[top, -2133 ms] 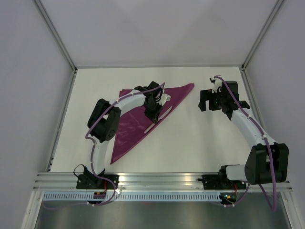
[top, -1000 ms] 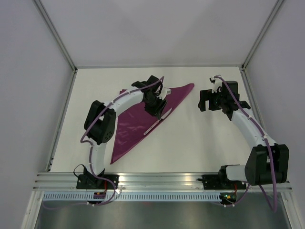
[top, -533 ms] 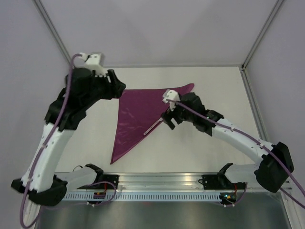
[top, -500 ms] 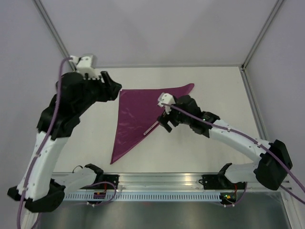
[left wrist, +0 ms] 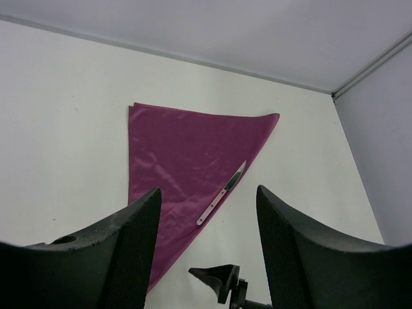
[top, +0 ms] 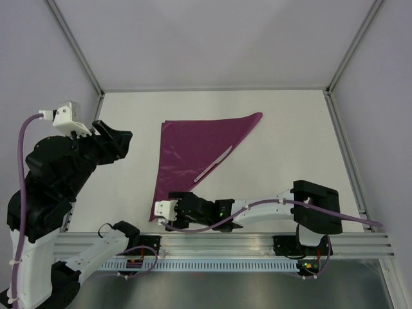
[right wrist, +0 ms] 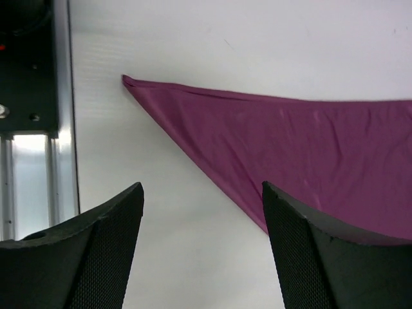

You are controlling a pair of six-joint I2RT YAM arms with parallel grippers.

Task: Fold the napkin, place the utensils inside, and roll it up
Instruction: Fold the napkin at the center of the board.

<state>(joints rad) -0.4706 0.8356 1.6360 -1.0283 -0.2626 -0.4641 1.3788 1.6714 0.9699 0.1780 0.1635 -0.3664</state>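
Left of desk centre: napkin folded to a triangle, utensil along its right edge.
Left end effector released, raised over the left edge; right end effector released, low by the napkin's near corner.

- The right gripper is hovering above the white table, its two dark ribbed fingers standing wide apart with bare tabletop showing between them.
- The napkin is lying flat beyond the fingers, its pointed corner aiming left.
- A metal rail is running down the left edge, stopping short of that corner.
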